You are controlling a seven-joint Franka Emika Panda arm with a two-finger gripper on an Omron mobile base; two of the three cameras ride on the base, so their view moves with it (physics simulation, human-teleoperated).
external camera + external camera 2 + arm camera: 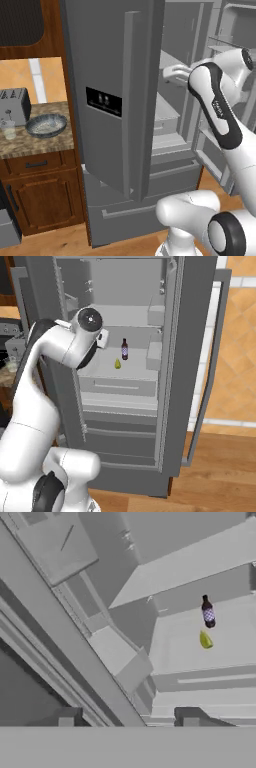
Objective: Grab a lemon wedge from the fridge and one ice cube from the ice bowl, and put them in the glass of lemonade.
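Tall grey steel French-door fridge (165, 286) seen with doors swung open; door edges flank arm on both sides. Tiny yellow-green lemon wedge (118, 364) seen on middle shelf, just left of small dark bottle (124, 349), bare shelf around both. Gripper (129, 717) held outside fridge, left of wedge, fingertips apart, nothing between. Wide blue-grey patterned ice bowl (46, 125) and small clear glass of lemonade (8, 129) seen on counter at far left, beside silver toaster (13, 105).

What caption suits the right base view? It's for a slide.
Arm is held outside the open fridge, the lemon wedge inside beside a dark bottle.
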